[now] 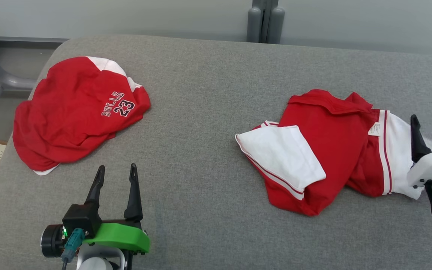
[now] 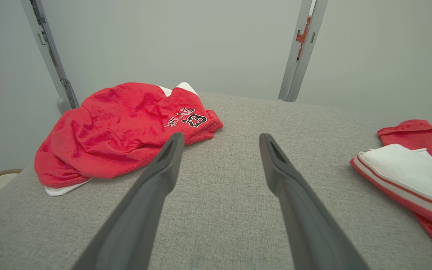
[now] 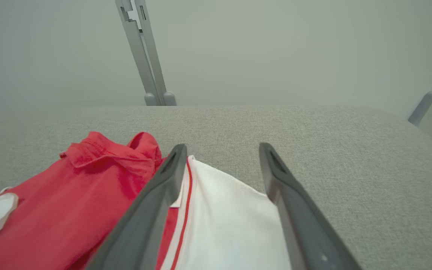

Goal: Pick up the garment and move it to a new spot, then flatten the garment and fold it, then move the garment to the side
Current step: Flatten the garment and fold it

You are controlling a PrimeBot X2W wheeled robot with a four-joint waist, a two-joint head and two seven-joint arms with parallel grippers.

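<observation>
Red Bulls 23 jersey [image 1: 77,112] is seen crumpled at L of grey cushion [image 1: 208,112]. L gripper [image 1: 117,166] is spread wide nr it, nothing held. Red-and-white garment [image 1: 328,150] is bunched at R, white panel folded over the red. R gripper [image 1: 428,117] is spread wide over its white edge.
</observation>
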